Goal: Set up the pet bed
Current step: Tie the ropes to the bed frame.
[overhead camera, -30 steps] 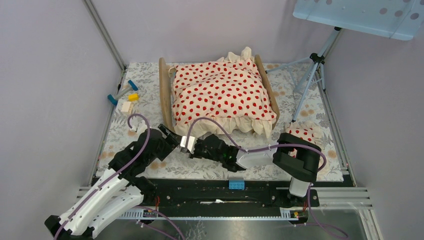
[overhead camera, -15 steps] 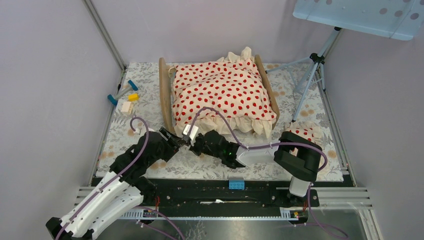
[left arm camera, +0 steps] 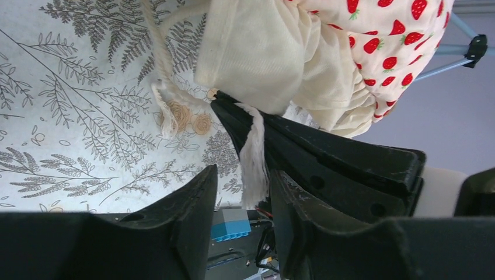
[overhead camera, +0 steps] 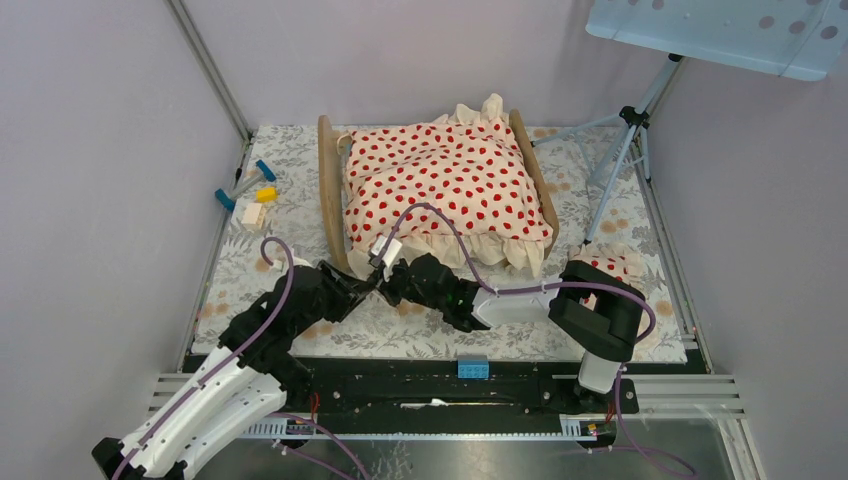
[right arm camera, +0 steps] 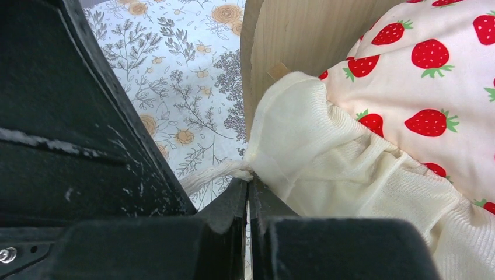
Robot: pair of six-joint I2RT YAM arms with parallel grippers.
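Pet bed (overhead camera: pixel 327 190): light-wood frame with rounded end boards, at the far centre of the floral tabletop (overhead camera: pixel 290 225). It holds a strawberry-print ruffled blanket (overhead camera: pixel 450 180). Left claw (left arm camera: pixel 243 175): closing, fingers either side of a cream tie (left arm camera: pixel 254 157). Right claw (right arm camera: pixel 248 188): clenched on that tie at the blanket's corner. The right claw is nearer the bed than a second ago.

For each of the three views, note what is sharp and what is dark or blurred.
Top external: evenly lit, soft shadows, pet bed sharp. Left wrist: fern-print tablecloth crisp, left fingers dark. Right wrist: blanket in focus, right fingers a dark foreground mass.
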